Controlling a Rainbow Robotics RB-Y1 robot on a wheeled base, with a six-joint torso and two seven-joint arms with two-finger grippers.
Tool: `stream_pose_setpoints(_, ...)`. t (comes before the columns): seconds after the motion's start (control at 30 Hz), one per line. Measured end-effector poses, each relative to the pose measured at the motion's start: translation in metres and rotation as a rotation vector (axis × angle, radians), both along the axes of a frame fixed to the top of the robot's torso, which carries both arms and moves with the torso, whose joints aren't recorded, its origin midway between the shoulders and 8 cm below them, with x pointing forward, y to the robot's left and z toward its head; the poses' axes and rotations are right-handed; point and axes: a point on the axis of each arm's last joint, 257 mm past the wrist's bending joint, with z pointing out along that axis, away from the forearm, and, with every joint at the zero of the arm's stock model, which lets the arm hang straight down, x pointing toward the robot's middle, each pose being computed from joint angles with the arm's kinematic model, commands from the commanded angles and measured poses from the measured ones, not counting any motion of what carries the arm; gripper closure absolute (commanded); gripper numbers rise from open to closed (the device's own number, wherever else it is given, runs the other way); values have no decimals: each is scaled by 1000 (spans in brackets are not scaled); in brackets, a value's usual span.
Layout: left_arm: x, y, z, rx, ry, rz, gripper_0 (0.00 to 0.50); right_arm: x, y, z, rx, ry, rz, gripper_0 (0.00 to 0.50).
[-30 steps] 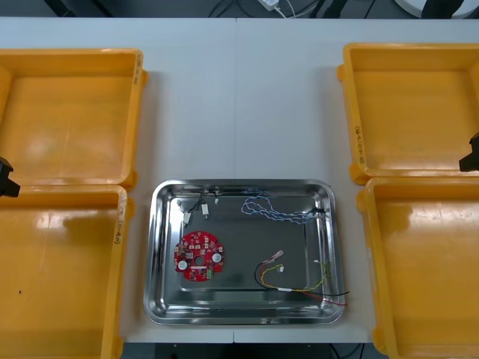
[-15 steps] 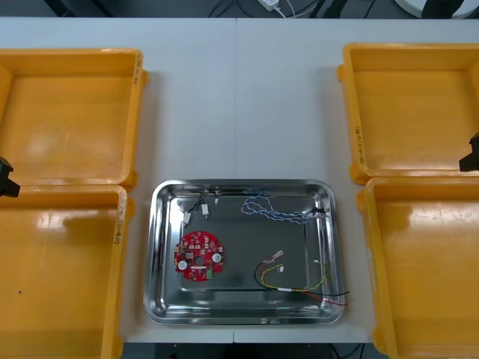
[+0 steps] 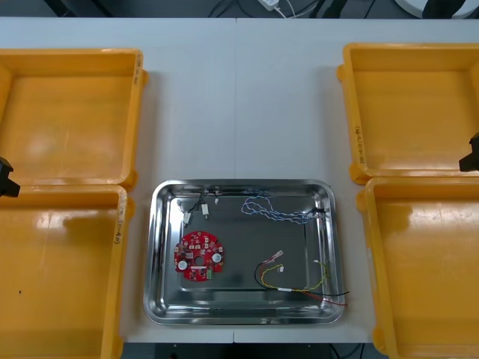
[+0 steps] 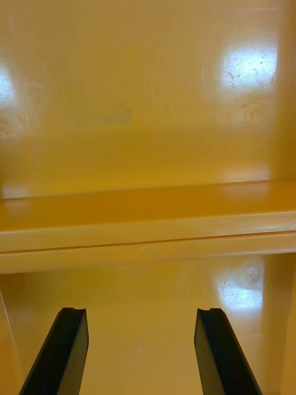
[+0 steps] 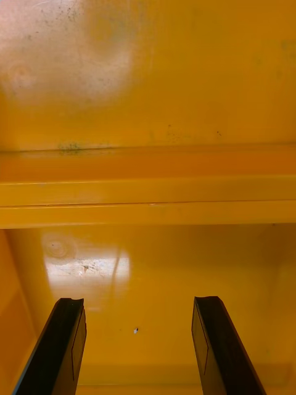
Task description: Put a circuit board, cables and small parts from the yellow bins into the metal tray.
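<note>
Honestly this looks close to done: the metal tray sits at the near middle of the bench, and it already holds the red circuit board on its left side, the blue and white cable up by the far rim, a black cable just beside that, and the red and yellow cable in the near right corner. I can't pick out any small metal parts for sure, they're too tiny to call. All four yellow bins look bare inside, two at each side of the tray. The left gripper hangs over the left pair and the right gripper over the right pair. Both have their fingers spread wide with nothing between them. What I'd worry about is that each gripper has the doubled-up rims where two bins meet right ahead of its fingers, so a low swing toward the tray could clip a bin wall and shove the bin into the tray. The tip of the red and yellow cable also seems to poke over the tray's near right rim, so a passing finger could snag it and drag the whole thing back out. The loose blue and white loops look just as catchy.
</note>
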Motion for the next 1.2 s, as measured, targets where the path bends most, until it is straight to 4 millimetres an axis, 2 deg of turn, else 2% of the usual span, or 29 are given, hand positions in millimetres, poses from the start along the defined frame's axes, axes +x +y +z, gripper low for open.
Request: stream_pose_setpoints(1.2,0,0,0,0,0,0,0,0,0,0,0,0,0,0)
